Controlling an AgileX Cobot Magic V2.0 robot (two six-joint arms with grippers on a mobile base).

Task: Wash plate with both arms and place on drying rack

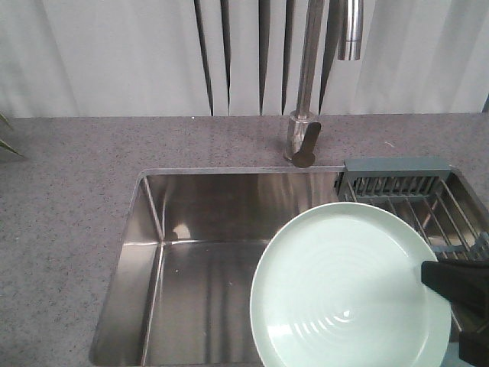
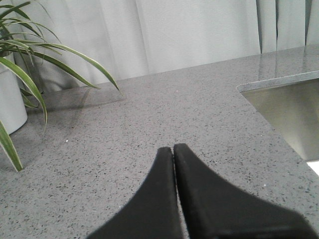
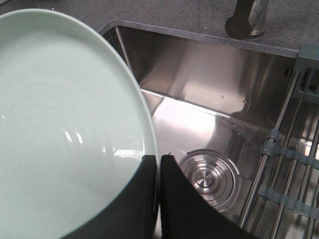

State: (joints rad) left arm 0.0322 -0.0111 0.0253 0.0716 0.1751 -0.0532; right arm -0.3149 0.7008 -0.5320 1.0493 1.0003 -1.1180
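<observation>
A pale mint-green plate (image 1: pixel 348 290) hangs tilted over the steel sink, face towards the front camera. My right gripper (image 1: pixel 429 275) is shut on its right rim. In the right wrist view the plate (image 3: pixel 65 129) fills the left side, and the right gripper (image 3: pixel 158 158) pinches its edge between both black fingers. The drying rack (image 1: pixel 428 202), thin wires with a grey-green end piece, lies across the sink's right side, behind and right of the plate. My left gripper (image 2: pixel 173 148) is shut on nothing, over the grey counter left of the sink.
The sink basin (image 1: pixel 191 252) has a round drain (image 3: pixel 207 177) below the plate. A chrome tap (image 1: pixel 306 92) stands behind the sink on the speckled counter (image 1: pixel 69 199). A potted plant (image 2: pixel 20 74) sits on the counter to the left.
</observation>
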